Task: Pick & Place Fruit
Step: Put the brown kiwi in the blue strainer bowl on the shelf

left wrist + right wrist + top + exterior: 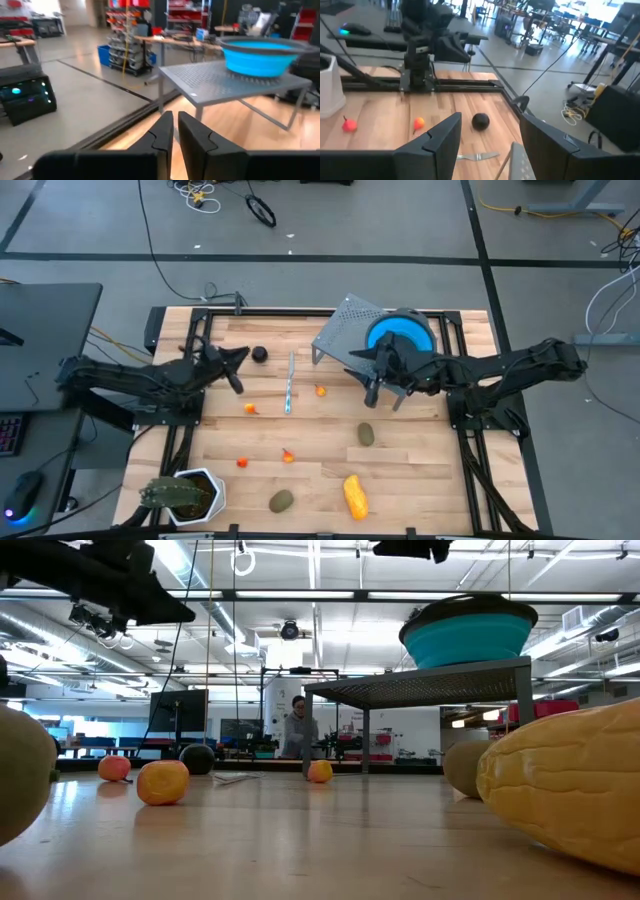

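Yellow fruit [570,790] bulks nearest, ridged and stubby | olive ovals [366,434], dark ball [260,354], orange bits [250,409] scattered on wood table [420,470] | right gripper [385,388] fingers apart beside mesh stand [345,330] holding blue bowl [400,332] | left gripper [238,370] fingers together near ball

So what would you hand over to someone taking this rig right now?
Left hand: shut, empty, raised near the dark round fruit.
Right hand: open, empty, beside the blue bowl on the grey stand.
On the table: yellow piece, two olive ovals, small orange bits.
Done: no fruit seen in the bowl.
Left: seemingly all the fruit.
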Robot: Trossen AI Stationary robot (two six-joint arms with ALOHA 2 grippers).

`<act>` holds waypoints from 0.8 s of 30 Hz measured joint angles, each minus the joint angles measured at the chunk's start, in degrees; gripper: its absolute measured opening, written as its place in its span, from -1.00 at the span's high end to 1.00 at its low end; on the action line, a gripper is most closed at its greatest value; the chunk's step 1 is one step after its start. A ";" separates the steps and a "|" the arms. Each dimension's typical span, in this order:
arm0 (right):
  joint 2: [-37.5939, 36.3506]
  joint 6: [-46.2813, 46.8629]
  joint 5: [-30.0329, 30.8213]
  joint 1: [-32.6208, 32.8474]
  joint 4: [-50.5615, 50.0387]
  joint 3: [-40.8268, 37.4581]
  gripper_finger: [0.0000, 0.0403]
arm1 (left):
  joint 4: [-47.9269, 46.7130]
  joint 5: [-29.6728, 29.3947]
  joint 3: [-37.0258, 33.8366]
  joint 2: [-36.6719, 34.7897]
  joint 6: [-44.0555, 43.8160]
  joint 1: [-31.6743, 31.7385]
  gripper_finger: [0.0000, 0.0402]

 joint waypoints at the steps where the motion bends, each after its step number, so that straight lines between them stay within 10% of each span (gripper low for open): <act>1: -0.11 -0.43 0.07 0.04 0.02 -0.09 -0.06 | -0.92 0.29 1.12 1.77 -0.73 0.14 0.77; 9: -0.22 -0.68 -3.50 0.08 1.04 -0.09 -0.06 | -15.22 8.43 12.81 16.91 -10.67 0.96 0.31; 17: 3.76 -0.03 -25.76 0.94 0.63 -0.09 -0.06 | -17.23 18.67 14.63 23.67 -13.11 -1.62 0.10; 24: 11.86 2.89 -20.57 6.52 -0.37 -0.16 -0.06 | -17.06 14.61 14.61 24.12 -8.83 -5.12 0.14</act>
